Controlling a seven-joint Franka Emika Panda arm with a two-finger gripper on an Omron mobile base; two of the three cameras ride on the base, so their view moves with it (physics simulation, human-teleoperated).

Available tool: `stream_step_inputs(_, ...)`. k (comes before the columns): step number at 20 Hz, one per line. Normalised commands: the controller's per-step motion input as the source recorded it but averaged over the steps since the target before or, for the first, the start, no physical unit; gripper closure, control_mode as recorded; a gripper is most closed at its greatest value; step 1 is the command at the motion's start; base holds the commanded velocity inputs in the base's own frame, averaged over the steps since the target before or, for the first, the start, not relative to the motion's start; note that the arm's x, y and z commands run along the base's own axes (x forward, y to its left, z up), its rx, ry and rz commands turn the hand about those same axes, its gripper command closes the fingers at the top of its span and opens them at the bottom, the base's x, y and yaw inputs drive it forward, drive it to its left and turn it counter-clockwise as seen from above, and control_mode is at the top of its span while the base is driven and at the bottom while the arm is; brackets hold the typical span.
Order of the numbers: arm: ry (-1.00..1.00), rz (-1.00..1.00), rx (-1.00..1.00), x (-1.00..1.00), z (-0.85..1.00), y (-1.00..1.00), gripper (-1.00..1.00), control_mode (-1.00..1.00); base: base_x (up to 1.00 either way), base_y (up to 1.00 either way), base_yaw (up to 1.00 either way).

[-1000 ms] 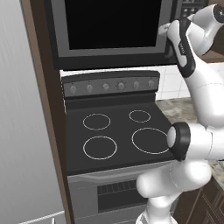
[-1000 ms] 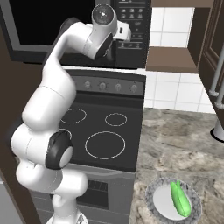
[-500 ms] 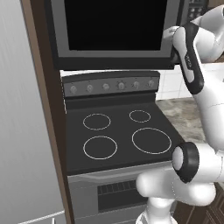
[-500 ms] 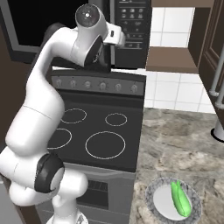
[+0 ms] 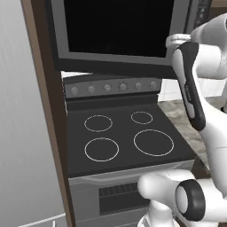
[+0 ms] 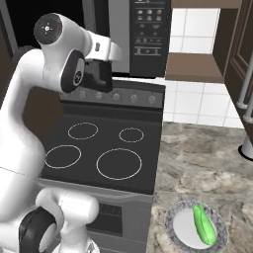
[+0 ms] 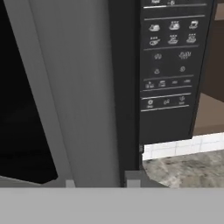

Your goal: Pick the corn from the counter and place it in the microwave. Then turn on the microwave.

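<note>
The microwave (image 6: 148,34) hangs above the stove, its dark window door (image 5: 115,26) swung slightly out on the right side. My gripper (image 6: 106,74) is shut on the door's grey vertical bar handle (image 7: 83,96), which stands between my two fingertips (image 7: 133,179). The button panel (image 7: 168,65) is just to the right of the handle. The corn (image 6: 203,225), green-husked, lies on a small round plate (image 6: 175,232) on the marbled counter (image 6: 207,168), far below and to the right of my gripper.
The black stovetop (image 6: 104,148) with white rings lies under the microwave, with the oven's knob row (image 6: 123,96) behind it. Dark brown cabinets (image 6: 237,49) stand at the right. A tall grey fridge side (image 5: 22,133) walls in the left.
My hand has moved down and toward the robot while holding the handle. The door's right edge has come outward with it.
</note>
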Motion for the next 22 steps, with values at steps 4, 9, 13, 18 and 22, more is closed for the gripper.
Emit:
stream_step_inputs(4, 0.00, -0.12, -0.02, -0.96, 0.11, 0.23, 1.00, -1.00, 0.00, 0.00, 0.00)
stream_step_inputs(9, 0.00, -0.11, 0.00, -0.92, 0.05, 0.27, 1.00, -1.00, 0.00, 0.00, 0.00)
stream_step_inputs(13, 0.02, -0.11, 0.00, -0.87, 0.03, 0.30, 1.00, -1.00, 0.00, 0.00, 0.00)
stream_step_inputs(18, 0.01, -0.11, 0.00, -0.83, 0.00, 0.30, 1.00, -1.00, 0.00, 0.00, 0.00)
stream_step_inputs(22, 0.01, -0.10, -0.01, -0.78, 0.00, 0.32, 1.00, -1.00, 0.00, 0.00, 0.00)
